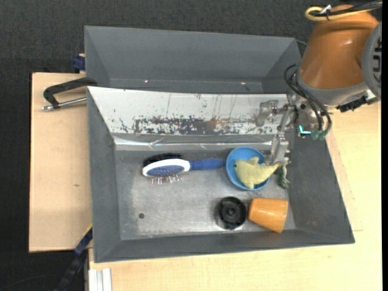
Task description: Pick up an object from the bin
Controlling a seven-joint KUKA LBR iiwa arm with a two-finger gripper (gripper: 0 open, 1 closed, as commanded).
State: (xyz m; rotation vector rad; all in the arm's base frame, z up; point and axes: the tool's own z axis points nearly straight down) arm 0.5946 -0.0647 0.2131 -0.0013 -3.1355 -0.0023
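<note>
Gripper (280, 157), opening not discernible, stands at the right rim of the round blue plastic bowl (233, 166), frame centre-right. The grey metal bin (176, 211) floor lies open at lower left.

Bright glare on bin's back wall (182, 109)

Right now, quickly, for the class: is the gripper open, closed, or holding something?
Gripper: cannot be told. It sits low at the right rim of the blue bowl, which holds a pale yellow lump.
</note>
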